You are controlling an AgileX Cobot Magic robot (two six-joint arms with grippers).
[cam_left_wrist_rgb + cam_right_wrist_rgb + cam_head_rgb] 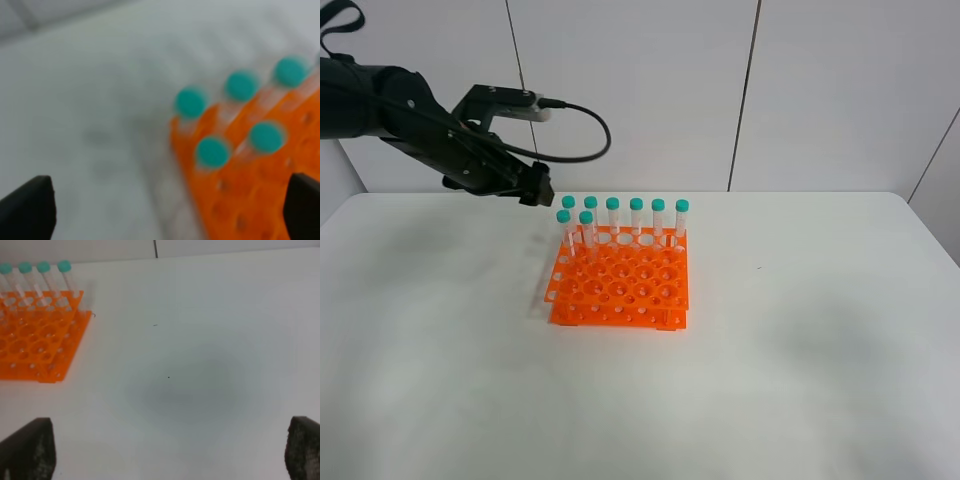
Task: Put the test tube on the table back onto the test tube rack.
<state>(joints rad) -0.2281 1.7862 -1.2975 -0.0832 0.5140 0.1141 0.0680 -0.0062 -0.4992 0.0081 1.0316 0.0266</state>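
Note:
The orange test tube rack (620, 285) stands on the white table (800, 340). Several test tubes with teal caps stand upright in it: a row along the far edge (636, 215) and two in the second row at the left (563, 228). No test tube lies on the table in any view. My left gripper (536, 186) hovers above and just beyond the rack's far left corner. In the left wrist view it (170, 210) is open and empty, with the caps (212, 151) blurred below it. My right gripper (170, 455) is open and empty over bare table.
The rack (40, 340) lies off to one side in the right wrist view. A white panelled wall (720, 90) stands behind the table. The right arm is out of the exterior high view. The table's right edge (932, 235) runs diagonally.

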